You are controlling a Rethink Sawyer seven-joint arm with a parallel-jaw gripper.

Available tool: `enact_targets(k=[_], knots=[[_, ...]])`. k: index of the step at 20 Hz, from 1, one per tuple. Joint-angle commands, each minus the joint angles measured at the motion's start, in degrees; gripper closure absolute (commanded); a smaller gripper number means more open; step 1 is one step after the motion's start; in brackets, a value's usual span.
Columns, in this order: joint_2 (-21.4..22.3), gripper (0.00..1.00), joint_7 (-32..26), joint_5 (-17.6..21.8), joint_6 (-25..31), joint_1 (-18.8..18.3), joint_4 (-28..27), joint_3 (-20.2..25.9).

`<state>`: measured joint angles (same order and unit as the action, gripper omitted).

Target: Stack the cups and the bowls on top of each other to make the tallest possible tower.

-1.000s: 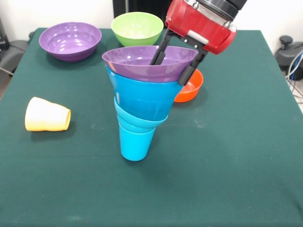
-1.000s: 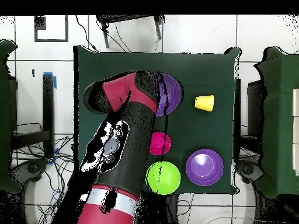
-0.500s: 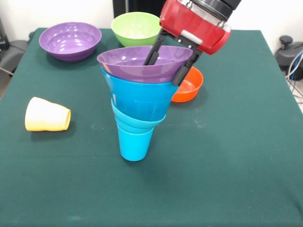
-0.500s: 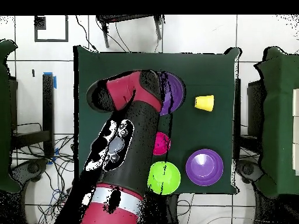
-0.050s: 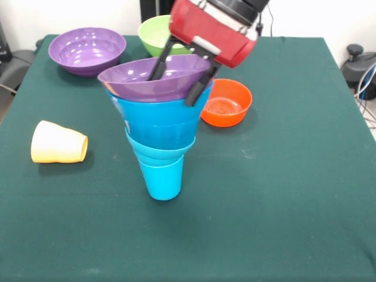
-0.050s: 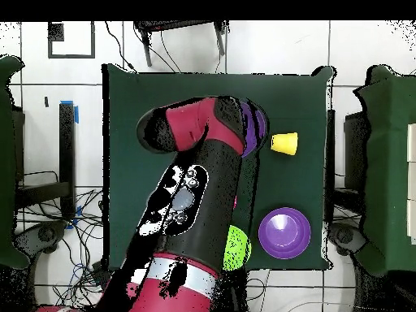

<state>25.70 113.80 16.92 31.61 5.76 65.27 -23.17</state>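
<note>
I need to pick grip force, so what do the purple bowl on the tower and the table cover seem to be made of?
The purple bowl looks like thin glossy plastic: light glints on its smooth inside. The table cover seems a matte green cloth or felt, with no shine and faint specks; which one, the look leaves open.

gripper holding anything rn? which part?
No: the open gripper only straddles the rim of the purple bowl atop the tower, one finger inside the bowl, one outside its wall.

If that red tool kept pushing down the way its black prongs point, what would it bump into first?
Probably the purple bowl topping the tower: the tool already straddles its rim, one prong inside and one outside. Depth is hard to judge.
</note>
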Motion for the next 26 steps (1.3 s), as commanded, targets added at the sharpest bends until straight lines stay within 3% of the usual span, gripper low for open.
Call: enact_targets(k=[1, 26], knots=[[-2.5, 0.0, -9.0, 5.9, -3.3, -2.1, -1.2, 8.2], [-4.6, 0.0, 0.7, 4.3, -5.3, 1.1, 0.1, 7.9]])
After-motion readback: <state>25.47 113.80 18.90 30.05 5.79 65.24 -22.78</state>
